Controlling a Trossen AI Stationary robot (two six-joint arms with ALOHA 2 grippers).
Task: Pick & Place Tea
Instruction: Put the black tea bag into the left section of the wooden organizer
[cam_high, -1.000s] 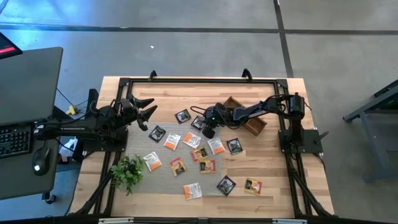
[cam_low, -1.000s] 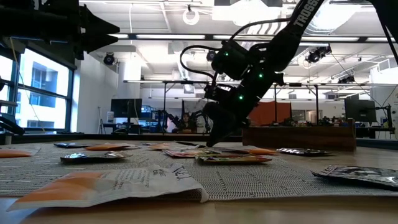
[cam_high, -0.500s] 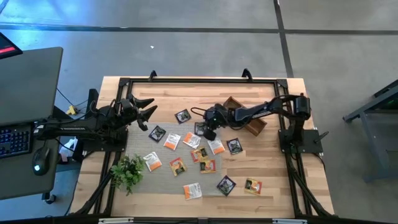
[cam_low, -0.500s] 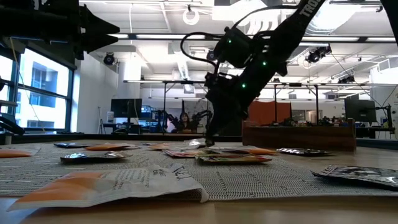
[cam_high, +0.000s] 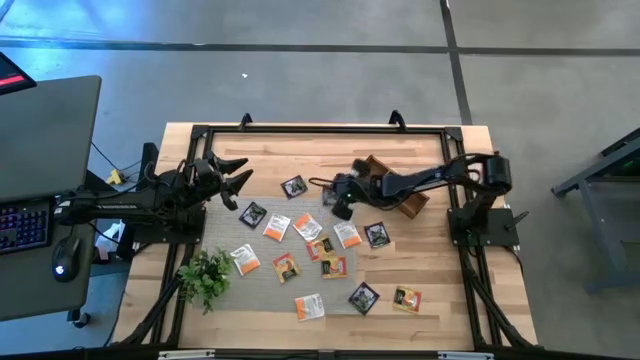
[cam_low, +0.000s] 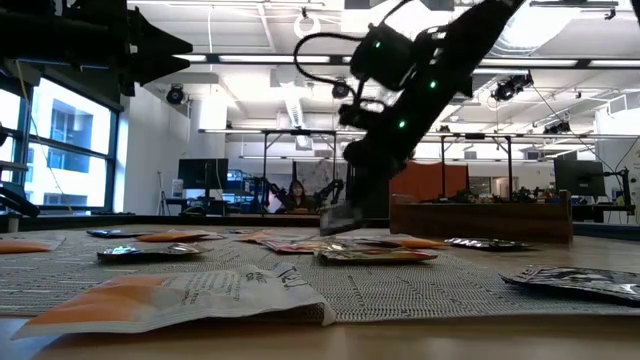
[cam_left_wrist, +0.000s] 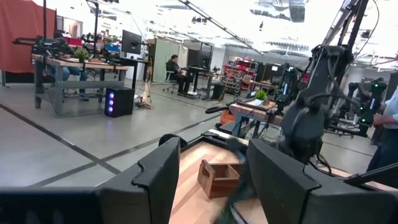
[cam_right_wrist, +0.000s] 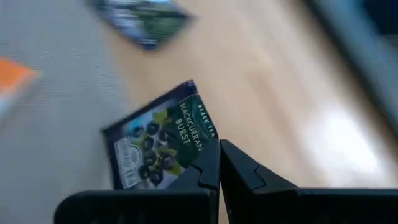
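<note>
Several orange-and-white and black tea sachets lie flat on the grey mat (cam_high: 262, 288), among them a black one (cam_high: 293, 186) and an orange one (cam_high: 277, 228). My right gripper (cam_high: 340, 200) hangs over the mat's far part, beside the wooden box (cam_high: 392, 186), shut on a black sachet (cam_right_wrist: 161, 143) printed "Blackcurrant Burst", which also shows in the low view (cam_low: 335, 220). My left gripper (cam_high: 238, 182) waits open above the table's left side, and its wrist view (cam_left_wrist: 211, 171) shows its fingers spread. My right gripper pinches the black sachet between its two fingers at one edge near a corner (cam_right_wrist: 200, 160). The fingers come from above, pointing down. The sachet hangs tilted below the fingertips (cam_low: 352, 200), lifted clear of the mat.
A green plant sprig (cam_high: 205, 275) lies at the mat's near left corner. The wooden box stands on bare table wood at the far right. A black metal frame (cam_high: 320, 128) runs round the table edge. More sachets (cam_high: 363, 296) lie toward the near edge.
My right gripper has risen from the mat and drawn slightly toward the far right, toward the wooden box. The black sachet, flat on the mat a second ago, has come up with it and now hangs clear.
</note>
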